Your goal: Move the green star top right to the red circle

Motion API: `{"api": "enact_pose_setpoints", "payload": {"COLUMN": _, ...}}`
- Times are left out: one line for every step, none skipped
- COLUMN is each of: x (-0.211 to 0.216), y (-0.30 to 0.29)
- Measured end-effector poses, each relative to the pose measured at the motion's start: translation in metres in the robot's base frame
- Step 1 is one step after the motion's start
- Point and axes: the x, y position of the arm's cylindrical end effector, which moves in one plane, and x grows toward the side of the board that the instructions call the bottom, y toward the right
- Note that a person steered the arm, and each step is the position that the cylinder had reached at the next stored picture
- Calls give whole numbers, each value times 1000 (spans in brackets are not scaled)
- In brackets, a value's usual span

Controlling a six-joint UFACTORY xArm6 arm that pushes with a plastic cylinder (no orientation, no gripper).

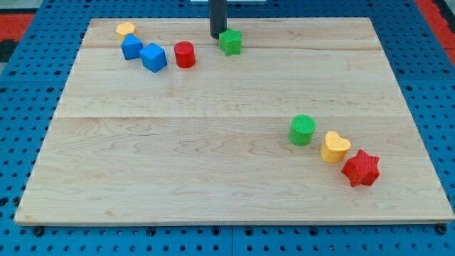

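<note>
In the camera view, my tip (217, 36) sits at the board's top edge, touching or just beside the green star (230, 42) on the star's left. There is no pincer on this rig, only the bare rod, holding nothing. The red circle (185, 55) lies to the star's left and a little lower, near it. The star already looks up-right of the circle, so I judge little pushing remains.
</note>
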Motion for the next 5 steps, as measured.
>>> {"api": "enact_pose_setpoints", "payload": {"x": 19, "y": -31}}
{"api": "enact_pose_setpoints", "payload": {"x": 71, "y": -31}}
{"api": "enact_pose_setpoints", "payload": {"x": 99, "y": -22}}
{"api": "enact_pose_setpoints", "payload": {"x": 85, "y": -1}}
{"api": "enact_pose_setpoints", "payload": {"x": 62, "y": 26}}
